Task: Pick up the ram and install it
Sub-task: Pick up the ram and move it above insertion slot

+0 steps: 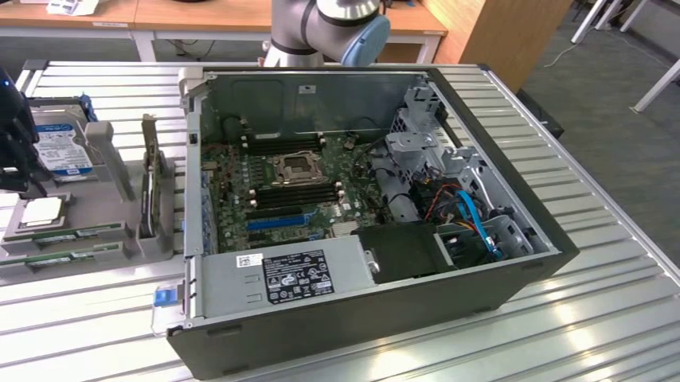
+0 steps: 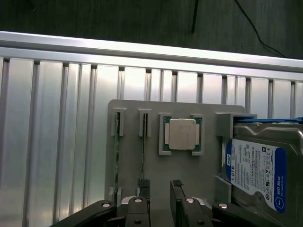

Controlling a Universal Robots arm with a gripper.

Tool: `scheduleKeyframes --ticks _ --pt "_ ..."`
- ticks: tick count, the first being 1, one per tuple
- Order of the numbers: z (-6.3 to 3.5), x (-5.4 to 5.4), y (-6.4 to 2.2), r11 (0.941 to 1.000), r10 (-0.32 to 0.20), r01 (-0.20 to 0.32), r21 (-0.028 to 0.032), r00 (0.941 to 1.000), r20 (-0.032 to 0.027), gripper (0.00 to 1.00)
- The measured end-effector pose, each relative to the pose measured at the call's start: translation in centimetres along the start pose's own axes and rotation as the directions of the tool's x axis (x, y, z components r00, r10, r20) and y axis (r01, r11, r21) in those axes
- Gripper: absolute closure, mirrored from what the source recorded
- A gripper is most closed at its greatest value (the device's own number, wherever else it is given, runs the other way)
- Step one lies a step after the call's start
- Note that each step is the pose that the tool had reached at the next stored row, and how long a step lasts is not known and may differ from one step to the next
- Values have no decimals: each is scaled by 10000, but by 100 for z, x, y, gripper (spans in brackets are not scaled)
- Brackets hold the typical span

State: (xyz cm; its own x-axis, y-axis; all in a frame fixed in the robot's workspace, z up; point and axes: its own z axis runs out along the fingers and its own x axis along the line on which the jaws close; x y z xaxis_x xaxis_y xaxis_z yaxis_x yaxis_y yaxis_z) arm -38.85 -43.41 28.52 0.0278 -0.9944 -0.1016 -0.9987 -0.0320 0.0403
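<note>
The fingers (image 2: 141, 198) stand spread and empty over the grey holder (image 2: 208, 161) on the worktop (image 2: 57, 118). The ram (image 2: 116, 156) stands on edge in a holder slot, near the processor (image 2: 182, 134).

A: Setting, as entered?
B: Robotics lab or workshop. Listed: one ribbed aluminium bench (image 1: 616, 302), on which an opened computer case (image 1: 425, 318) is laid; one grey parts fixture (image 2: 208, 165), in which a hard drive (image 2: 255, 175) and processor (image 2: 182, 134) are held; one robot arm (image 1: 330, 24); wooden desks (image 1: 202, 14) are seen behind.
</note>
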Motion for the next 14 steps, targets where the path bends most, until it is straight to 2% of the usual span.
scheduleKeyframes --ticks 14 --pt "210 21 -9 10000 -1 1 1 10000 23 69"
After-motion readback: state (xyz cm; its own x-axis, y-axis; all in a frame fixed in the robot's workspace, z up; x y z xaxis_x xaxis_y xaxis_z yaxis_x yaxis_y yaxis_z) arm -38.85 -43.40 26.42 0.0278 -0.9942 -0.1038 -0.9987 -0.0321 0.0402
